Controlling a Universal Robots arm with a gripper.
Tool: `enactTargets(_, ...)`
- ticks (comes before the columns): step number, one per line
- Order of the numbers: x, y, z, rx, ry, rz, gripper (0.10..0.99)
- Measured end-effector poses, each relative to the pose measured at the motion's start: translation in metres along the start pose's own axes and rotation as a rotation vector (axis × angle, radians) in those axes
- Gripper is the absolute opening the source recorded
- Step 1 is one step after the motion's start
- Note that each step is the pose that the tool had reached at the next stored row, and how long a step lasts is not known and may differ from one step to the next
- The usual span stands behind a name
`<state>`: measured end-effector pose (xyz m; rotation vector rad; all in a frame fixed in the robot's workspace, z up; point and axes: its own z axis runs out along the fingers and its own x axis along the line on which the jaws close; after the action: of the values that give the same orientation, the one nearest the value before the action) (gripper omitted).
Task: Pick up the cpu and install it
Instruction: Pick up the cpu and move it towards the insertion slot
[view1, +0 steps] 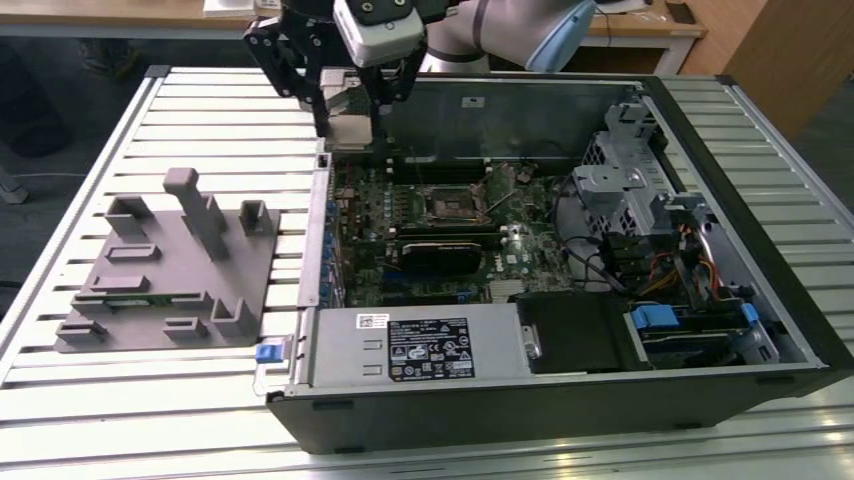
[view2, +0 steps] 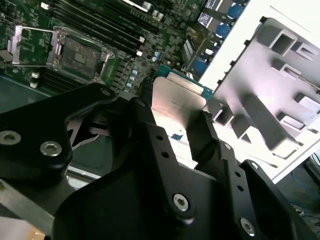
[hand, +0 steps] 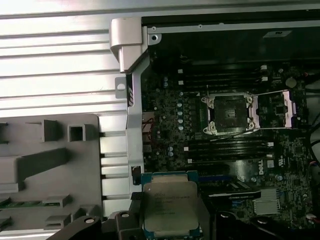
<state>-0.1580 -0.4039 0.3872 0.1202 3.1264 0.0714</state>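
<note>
The cpu (view1: 350, 128), a flat square chip with a pale metal top, hangs in the air above the far corner of the open computer case, at the exterior view's left. My gripper (view1: 351, 118) is shut on it, one black finger on each opposite edge. Both wrist views show the cpu (view2: 177, 102) (hand: 170, 207) held between the fingers (view2: 200, 135), with its green rim showing. The open socket (view1: 451, 203) (view2: 80, 55) (hand: 230, 112) lies on the motherboard with its metal frame flipped up, apart from the chip and lower than it.
A grey fixture (view1: 174, 260) with upright blocks lies on the slatted table at the exterior view's left, beside the case wall (view1: 315, 250). Inside the case are memory slots (hand: 227, 147), a drive cage (view1: 634, 170), cables and a power supply (view1: 420, 345).
</note>
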Motion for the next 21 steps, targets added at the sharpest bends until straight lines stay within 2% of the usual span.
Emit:
enactTargets(9,-0.0206,0.0022,0.0023,-0.001,0.0,0.0,0.525)
enactTargets(17,-0.0353,0.0077,0.0052,-0.003,0.0001,0.0,0.525)
enactTargets(21,-0.0424,0.0135,0.0064,-0.004,0.0002,0.0,0.525)
